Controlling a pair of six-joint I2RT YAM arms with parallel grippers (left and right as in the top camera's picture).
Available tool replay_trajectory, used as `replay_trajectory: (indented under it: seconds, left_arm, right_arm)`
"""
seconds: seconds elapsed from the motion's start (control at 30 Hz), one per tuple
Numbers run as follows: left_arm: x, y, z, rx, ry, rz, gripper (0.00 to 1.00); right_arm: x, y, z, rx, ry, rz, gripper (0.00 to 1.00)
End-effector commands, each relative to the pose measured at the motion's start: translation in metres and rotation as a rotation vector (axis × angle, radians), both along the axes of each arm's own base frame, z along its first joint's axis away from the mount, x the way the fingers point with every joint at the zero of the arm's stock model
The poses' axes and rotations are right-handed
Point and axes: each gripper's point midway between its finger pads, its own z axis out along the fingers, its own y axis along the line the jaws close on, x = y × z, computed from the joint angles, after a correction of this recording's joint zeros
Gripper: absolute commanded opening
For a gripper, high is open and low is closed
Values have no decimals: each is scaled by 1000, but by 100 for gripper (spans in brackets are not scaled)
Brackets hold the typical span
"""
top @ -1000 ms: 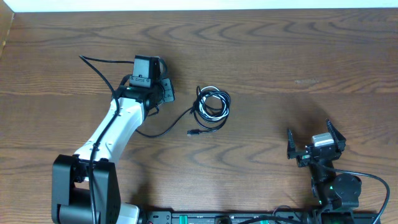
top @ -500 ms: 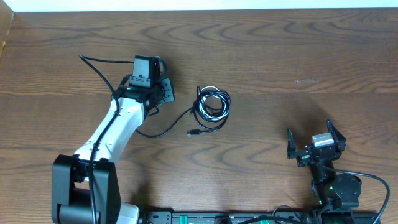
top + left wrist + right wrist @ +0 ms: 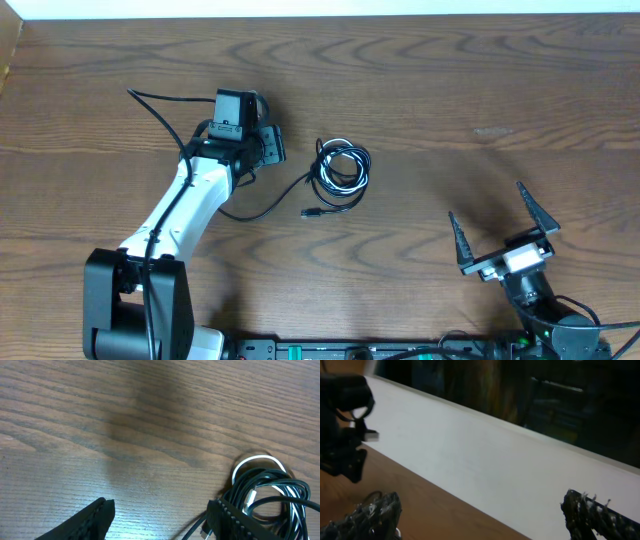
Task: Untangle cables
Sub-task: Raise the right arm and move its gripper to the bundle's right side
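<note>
Lying near the middle of the table, the cables form a small coil, mostly black with one white loop on its far side. One black strand runs left from the coil and passes under the left arm. A small plug rests just below the coil. The left gripper sits just left of the coil, jaws apart. In the left wrist view bare wood and a black strand lying on it show between its fingers, and the coil lies beside the right-hand one, so it grasps nothing. The right gripper hangs well apart from the cables near the table's front right, its jaws spread wide and empty.
</note>
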Motion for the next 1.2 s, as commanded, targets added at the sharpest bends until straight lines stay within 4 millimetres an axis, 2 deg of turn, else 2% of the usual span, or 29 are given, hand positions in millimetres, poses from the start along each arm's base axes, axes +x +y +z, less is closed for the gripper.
replay_trajectory:
  seconds: [0.0, 0.03, 0.13, 0.23, 0.37, 0.43, 0.5, 0.53, 0.63, 0.67, 0.73, 0.8, 0.93, 1.17]
  left_arm:
    - [0, 2, -3, 13, 6, 6, 66]
    - [0, 2, -3, 13, 6, 6, 66]
    - [0, 2, -3, 13, 6, 6, 66]
    - [0, 2, -3, 13, 6, 6, 66]
    - [0, 2, -3, 13, 6, 6, 67]
    - [0, 2, -3, 13, 6, 6, 67]
    - [0, 2, -3, 13, 6, 6, 66]
    - [0, 2, -3, 13, 6, 6, 67]
    - [0, 2, -3, 13, 6, 6, 66]
    - [0, 2, -3, 13, 6, 6, 67]
    - [0, 2, -3, 13, 6, 6, 67]
    - [0, 2, -3, 13, 6, 6, 67]
    - [0, 2, -3, 13, 6, 6, 67]
    - [0, 2, -3, 13, 6, 6, 67]
  right_arm:
    - [-21, 7, 46, 7, -92, 54, 99]
    - [-28, 5, 67, 12, -124, 43, 99]
    - [-33, 4, 100, 15, -140, 37, 99]
    - [-28, 4, 126, 21, -103, 41, 99]
    - [-4, 9, 160, 74, 81, 88, 99]
    - [10, 13, 168, 77, 177, 113, 99]
    - [34, 16, 177, 106, 345, 128, 99]
    - [38, 16, 177, 110, 375, 127, 99]
    - [61, 17, 172, 118, 547, 118, 99]
    - [74, 18, 165, 121, 650, 112, 99]
    - [88, 18, 151, 125, 774, 103, 99]
    - [104, 19, 127, 129, 922, 93, 99]
    - [128, 23, 87, 136, 1086, 105, 99]
    - [154, 36, 40, 202, 1270, 174, 99]
